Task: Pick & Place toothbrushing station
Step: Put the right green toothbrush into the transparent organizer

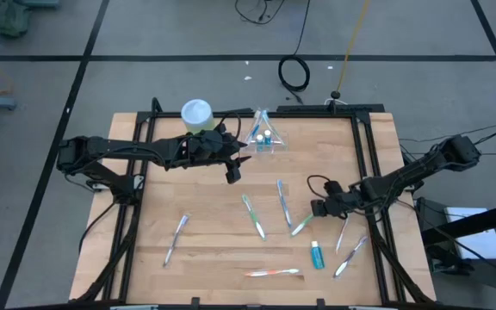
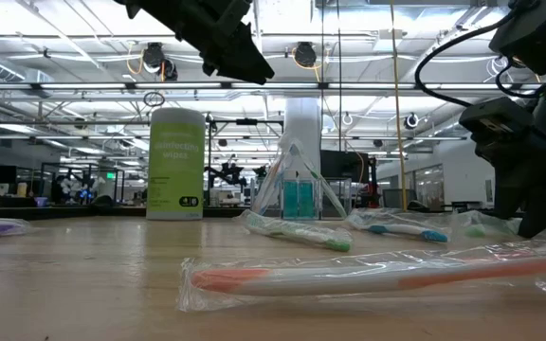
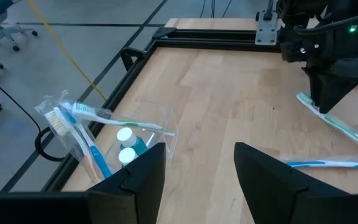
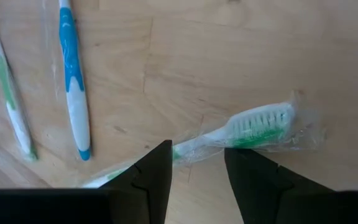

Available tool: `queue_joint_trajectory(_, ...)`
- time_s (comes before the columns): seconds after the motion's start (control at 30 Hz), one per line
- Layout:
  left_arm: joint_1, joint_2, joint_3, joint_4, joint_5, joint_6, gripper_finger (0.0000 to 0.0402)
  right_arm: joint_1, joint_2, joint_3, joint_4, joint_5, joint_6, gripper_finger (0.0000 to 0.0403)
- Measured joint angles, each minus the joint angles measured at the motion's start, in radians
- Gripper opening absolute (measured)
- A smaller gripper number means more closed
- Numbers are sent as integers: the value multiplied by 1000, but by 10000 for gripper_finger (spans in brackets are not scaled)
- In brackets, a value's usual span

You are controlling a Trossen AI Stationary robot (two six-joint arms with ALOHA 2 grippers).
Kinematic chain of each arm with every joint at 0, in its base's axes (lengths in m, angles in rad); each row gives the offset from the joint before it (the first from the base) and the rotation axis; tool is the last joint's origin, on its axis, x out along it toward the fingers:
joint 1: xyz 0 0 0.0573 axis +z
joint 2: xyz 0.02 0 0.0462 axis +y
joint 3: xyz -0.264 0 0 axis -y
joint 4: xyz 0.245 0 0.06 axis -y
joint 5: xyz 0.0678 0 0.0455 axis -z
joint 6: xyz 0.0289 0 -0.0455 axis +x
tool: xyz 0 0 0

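A clear plastic holder [image 1: 263,134] [image 3: 98,143] stands at the table's far edge with at least three toothbrushes and two small blue tubes in it. Several wrapped toothbrushes lie flat on the wood, among them a green one [image 1: 300,226] [image 4: 253,127], a blue one [image 1: 282,202] [image 4: 72,81] and an orange one [image 1: 272,273] [image 2: 349,275]. A loose blue tube [image 1: 317,255] lies near them. My right gripper [image 1: 319,209] [image 4: 197,171] is open, pointing steeply down, with a finger on either side of the green toothbrush's neck. My left gripper [image 1: 233,170] [image 3: 201,168] hangs open and holds nothing, near the holder.
A green-and-white canister [image 1: 196,114] [image 2: 175,163] stands at the far edge, left of the holder. Black frame rails [image 1: 368,172] run along the table's sides. More toothbrushes lie at the left [image 1: 176,238] and right [image 1: 350,257].
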State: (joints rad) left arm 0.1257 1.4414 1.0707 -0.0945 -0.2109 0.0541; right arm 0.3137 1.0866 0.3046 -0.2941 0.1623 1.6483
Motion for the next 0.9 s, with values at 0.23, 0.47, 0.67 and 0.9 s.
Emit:
queue_joint_trajectory(0.23, 0, 0, 0, 1, 0, 3, 198, -38, 1, -2, 3, -11, -118, 102)
queue_joint_trajectory(0.47, 0, 0, 0, 1, 0, 3, 198, -66, -1, -3, 70, -1, -252, 9)
queue_joint_trajectory(0.67, 0, 0, 0, 2, 0, 9, 198, -67, -24, -8, 235, 12, -412, 4)
queue_joint_trajectory(0.9, 0, 0, 0, 7, 0, 24, 198, -83, -111, 66, 260, 206, -667, 1)
